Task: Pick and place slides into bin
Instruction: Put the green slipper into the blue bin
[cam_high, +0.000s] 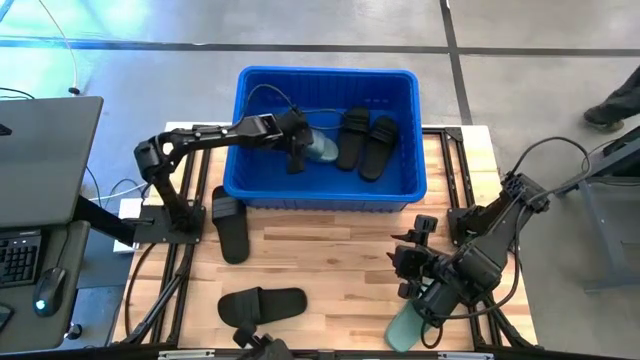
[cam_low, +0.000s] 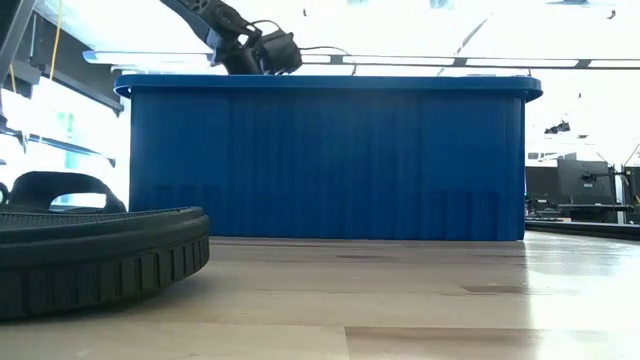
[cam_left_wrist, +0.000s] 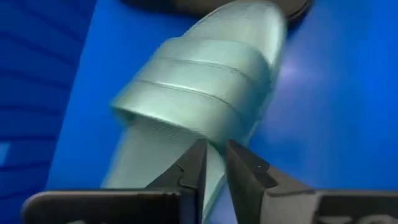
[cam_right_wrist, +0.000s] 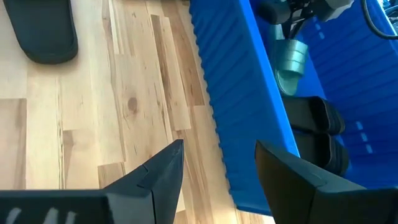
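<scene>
The blue bin (cam_high: 328, 190) stands at the table's far middle, with two black slides (cam_high: 365, 143) lying side by side on its floor. My left gripper (cam_high: 297, 153) reaches into the bin from the left and is shut on a sage green slide (cam_left_wrist: 199, 93), which also shows in the right wrist view (cam_right_wrist: 291, 59). My right gripper (cam_right_wrist: 217, 152) is open and empty over the table's near right part (cam_high: 408, 262). A second green slide (cam_high: 408, 322) lies by the near edge under the right arm. Two black slides (cam_high: 230, 222) (cam_high: 262, 305) lie on the table's left. My left gripper pinches the green slide's sole by its side edge (cam_left_wrist: 216, 163), right beside the strap, between its two fingers. The fingers come from above, pointing down into the bin. The slide hangs tilted below them, its far end (cam_right_wrist: 287, 81) low beside the black slides.
The bin's thick rim (cam_low: 330, 85) and tall ribbed walls stand around my left gripper. Bare wood lies between the bin and the near edge (cam_high: 340, 260). In the low view a black slide (cam_low: 95, 262) lies close at the near left.
</scene>
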